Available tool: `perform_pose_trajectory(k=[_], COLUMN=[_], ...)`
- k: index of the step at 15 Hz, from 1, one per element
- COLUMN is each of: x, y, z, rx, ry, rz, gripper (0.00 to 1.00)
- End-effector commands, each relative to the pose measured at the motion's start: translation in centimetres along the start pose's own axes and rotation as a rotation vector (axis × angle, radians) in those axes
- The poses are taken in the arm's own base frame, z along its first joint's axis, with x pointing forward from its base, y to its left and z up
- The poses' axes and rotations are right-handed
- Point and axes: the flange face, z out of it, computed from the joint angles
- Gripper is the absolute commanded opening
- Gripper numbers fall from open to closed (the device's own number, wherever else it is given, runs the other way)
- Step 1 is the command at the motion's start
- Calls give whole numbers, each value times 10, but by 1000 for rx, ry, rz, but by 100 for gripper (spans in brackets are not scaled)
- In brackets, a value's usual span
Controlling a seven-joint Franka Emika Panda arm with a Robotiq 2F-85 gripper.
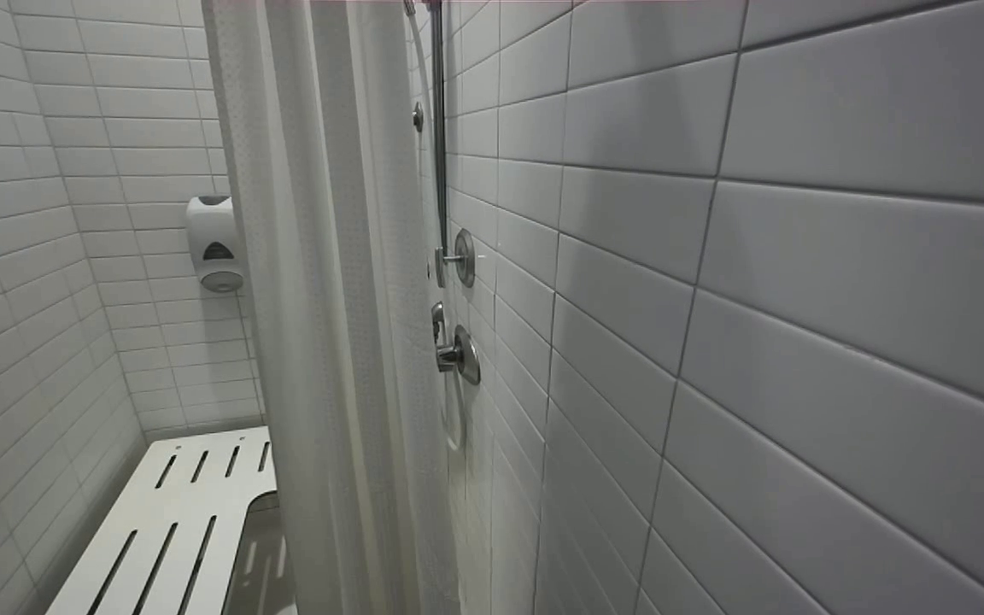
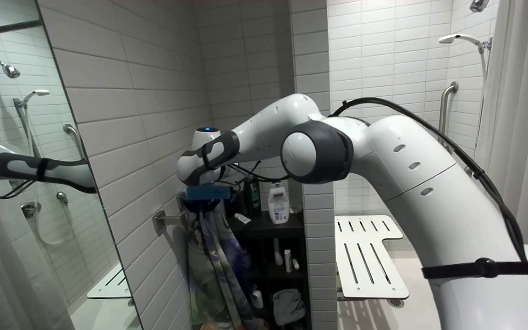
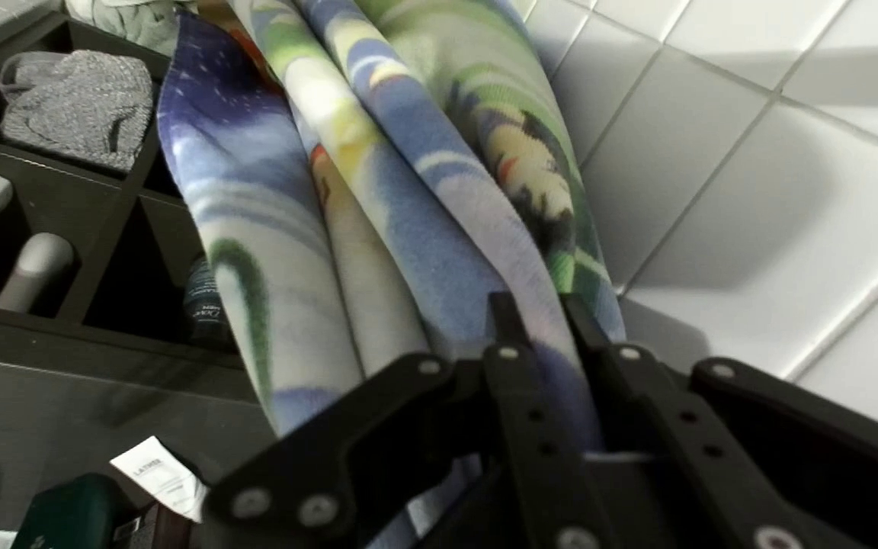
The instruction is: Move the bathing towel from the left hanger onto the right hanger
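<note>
Soft shadows on white tiles [image 3: 774,206]

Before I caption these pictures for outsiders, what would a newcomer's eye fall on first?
Probably the white robot arm arching across an exterior view. Next, the colourful bathing towel down the middle of the wrist view, a fold of it pinched in the black gripper. In an exterior view, a pale curtain hangs left of centre.

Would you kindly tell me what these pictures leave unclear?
Lower end of towel: cut off by the bottom edge in an exterior view.
Its hanging point: hidden by the gripper in the wrist view.
Fine print on white bottle: too small in an exterior view.
Dove bottle: partly behind the towel, wrist view.
</note>
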Motion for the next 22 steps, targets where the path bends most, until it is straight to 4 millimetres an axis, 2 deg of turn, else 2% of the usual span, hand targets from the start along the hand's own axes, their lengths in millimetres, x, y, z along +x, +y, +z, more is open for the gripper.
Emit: perform_pose_trajectory(k=[1,4,9,15,17,20,22], x=[11,10,9,-4,-9,-10,-13], y=[5,4,0,-6,-8,-16,-18], z=[-9,-21,-60,-105,-133,-187,-212], rx=[2,9,18,11,7,22,25], ry=[12,22,55,62,73,127,144], rz=[3,3,-4,-16,-16,-23,-25], gripper=[2,4,4,4,4,4,4])
